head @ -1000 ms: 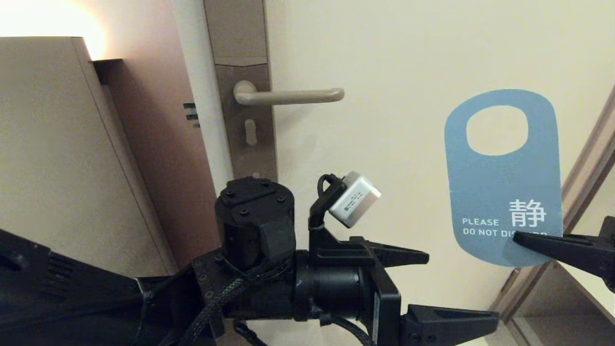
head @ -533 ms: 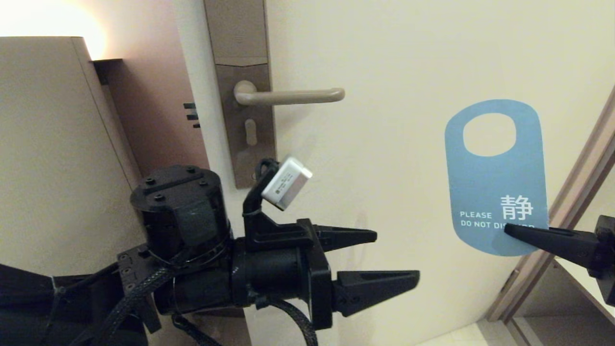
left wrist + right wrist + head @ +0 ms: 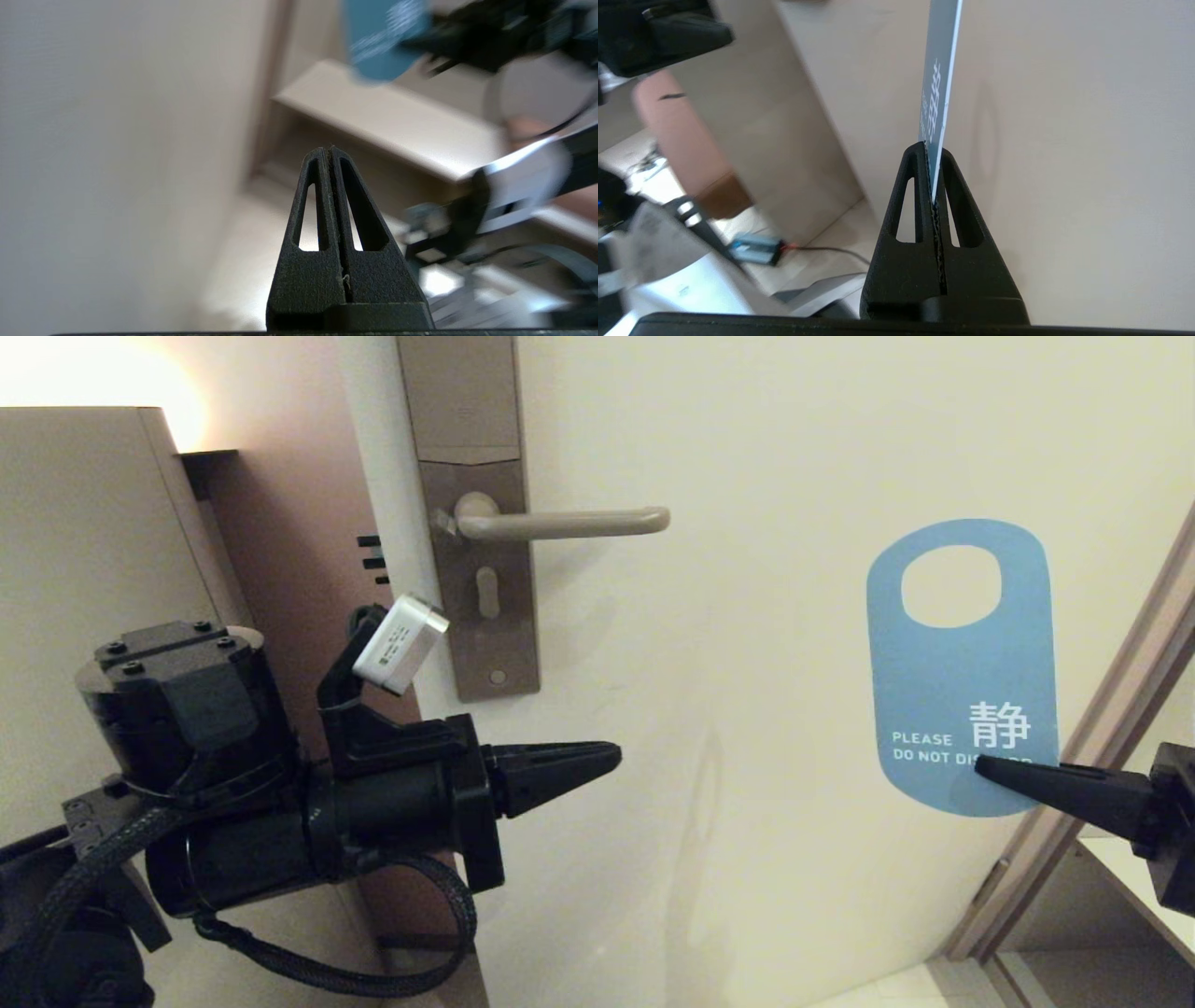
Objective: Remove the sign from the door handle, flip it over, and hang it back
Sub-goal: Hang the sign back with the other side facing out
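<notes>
A pale door [image 3: 747,457] fills the background, its handle [image 3: 560,523] bare. The sign [image 3: 962,663] is off it, upright, well to the handle's right, blue side out, the right gripper's [image 3: 982,765] fingers clamped low on its right edge. It looks light, thin, stiff and likely slippery; an edge pinch suits. The left gripper [image 3: 611,753], fingers together, holds nothing. No containers show.

A cream door [image 3: 794,448] fills most of the scene. Left of the door stands a beige cabinet [image 3: 103,607], with warm lamp glow [image 3: 93,373] above it. Right of the door runs a brownish door frame [image 3: 1111,747].
</notes>
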Controlling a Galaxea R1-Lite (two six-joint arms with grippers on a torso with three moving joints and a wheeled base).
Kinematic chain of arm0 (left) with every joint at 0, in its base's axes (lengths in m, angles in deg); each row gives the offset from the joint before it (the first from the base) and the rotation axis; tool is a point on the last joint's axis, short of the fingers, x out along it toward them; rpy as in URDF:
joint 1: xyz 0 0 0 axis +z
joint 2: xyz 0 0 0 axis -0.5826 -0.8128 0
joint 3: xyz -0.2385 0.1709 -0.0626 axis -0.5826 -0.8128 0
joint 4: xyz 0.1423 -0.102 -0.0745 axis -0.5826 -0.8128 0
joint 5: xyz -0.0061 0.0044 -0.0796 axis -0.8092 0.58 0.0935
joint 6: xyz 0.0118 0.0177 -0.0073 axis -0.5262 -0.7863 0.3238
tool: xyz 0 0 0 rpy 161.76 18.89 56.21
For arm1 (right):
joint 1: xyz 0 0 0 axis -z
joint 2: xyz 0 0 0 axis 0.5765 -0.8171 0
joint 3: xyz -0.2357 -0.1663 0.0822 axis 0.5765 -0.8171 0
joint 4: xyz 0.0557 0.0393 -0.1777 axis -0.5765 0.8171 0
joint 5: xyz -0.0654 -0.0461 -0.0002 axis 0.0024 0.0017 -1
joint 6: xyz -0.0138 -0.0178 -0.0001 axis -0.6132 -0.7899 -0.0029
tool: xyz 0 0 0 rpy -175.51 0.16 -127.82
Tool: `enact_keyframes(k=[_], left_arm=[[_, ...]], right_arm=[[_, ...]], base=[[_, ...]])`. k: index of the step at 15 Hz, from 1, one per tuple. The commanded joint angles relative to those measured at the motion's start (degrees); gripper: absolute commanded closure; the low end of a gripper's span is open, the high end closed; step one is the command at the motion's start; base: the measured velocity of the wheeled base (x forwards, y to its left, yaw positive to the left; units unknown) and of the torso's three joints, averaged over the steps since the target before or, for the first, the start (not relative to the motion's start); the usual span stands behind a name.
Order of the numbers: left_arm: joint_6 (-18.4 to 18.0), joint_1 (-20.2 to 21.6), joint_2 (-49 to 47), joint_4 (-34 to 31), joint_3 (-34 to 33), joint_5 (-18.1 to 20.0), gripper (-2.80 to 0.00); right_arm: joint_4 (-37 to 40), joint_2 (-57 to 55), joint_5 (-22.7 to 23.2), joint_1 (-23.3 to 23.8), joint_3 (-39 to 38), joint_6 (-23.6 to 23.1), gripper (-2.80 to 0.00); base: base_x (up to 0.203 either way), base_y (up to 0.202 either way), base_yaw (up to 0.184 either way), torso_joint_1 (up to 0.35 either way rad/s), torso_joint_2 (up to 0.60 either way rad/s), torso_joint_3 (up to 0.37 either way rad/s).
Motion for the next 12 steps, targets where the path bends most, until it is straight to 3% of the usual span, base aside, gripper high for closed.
enact_keyframes(k=[1,5,9,12], left_arm=[[-3.4,3.3,2.7,-1.3,-1.5,0.2,0.00],[-5.7,8.1,7.2,-3.8,-4.7,-0.3,0.00],[-6.2,10.8,12.5,-9.7,-5.3,-5.8,0.00],[-11.0,16.2,15.5,-13.4,-6.8,-7.7,0.00]], right_arm=[[-0.8,-1.0,-1.3,0.0,-0.2,0.0,0.00],[-1.3,-0.7,-1.8,0.0,-0.9,-0.1,0.00],[-1.4,-1.0,-4.1,0.0,-0.8,0.0,0.00],[-3.3,-1.1,-4.6,0.0,-1.7,0.0,0.00]], base=[[0.000,0.000,0.000,0.000,0.00,0.000],[0.000,0.000,0.000,0.000,0.00,0.000],[0.000,0.000,0.000,0.000,0.00,0.000],[0.000,0.000,0.000,0.000,0.00,0.000]])
